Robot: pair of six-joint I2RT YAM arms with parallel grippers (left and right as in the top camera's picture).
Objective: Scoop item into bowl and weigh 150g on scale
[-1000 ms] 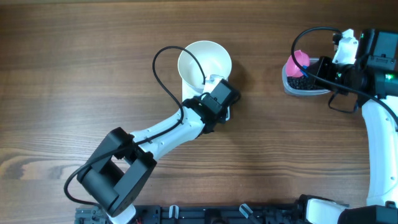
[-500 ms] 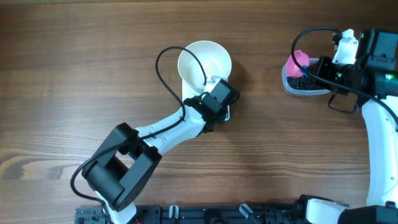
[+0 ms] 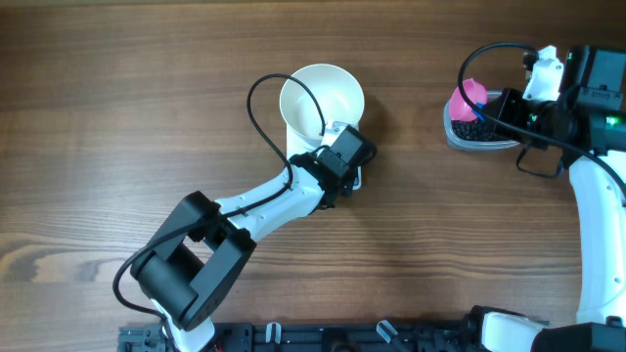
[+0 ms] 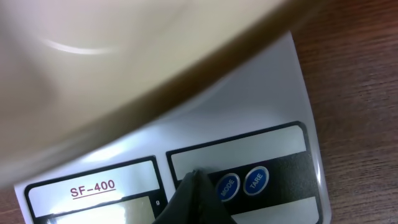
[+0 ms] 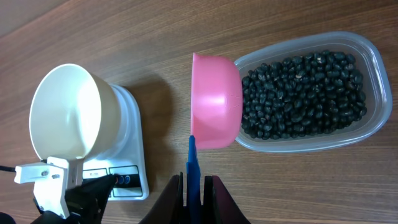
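The white bowl [image 3: 321, 96] stands on the white scale [image 4: 261, 106], with nothing showing inside it. My left gripper [image 4: 196, 178] is shut and holds nothing; its tip sits on the scale's front panel just left of the blue MODE button [image 4: 227, 186]. From overhead the left gripper [image 3: 352, 168] covers most of the scale [image 3: 357, 179]. My right gripper [image 5: 193, 183] is shut on the blue handle [image 5: 192, 163] of a pink scoop [image 5: 214, 102]. The scoop hangs at the left end of the clear tub [image 5: 373, 56] of black beans [image 5: 305, 93].
The tub [image 3: 460, 139] lies at the far right of the wooden table, under the right arm [image 3: 597, 196]. The left arm [image 3: 245, 220] stretches diagonally from the front edge to the scale. A black cable [image 3: 256, 103] loops beside the bowl.
The left arm's elbow has shifted slightly to the right. Both grippers, the scoop and the bowl stay where they were.
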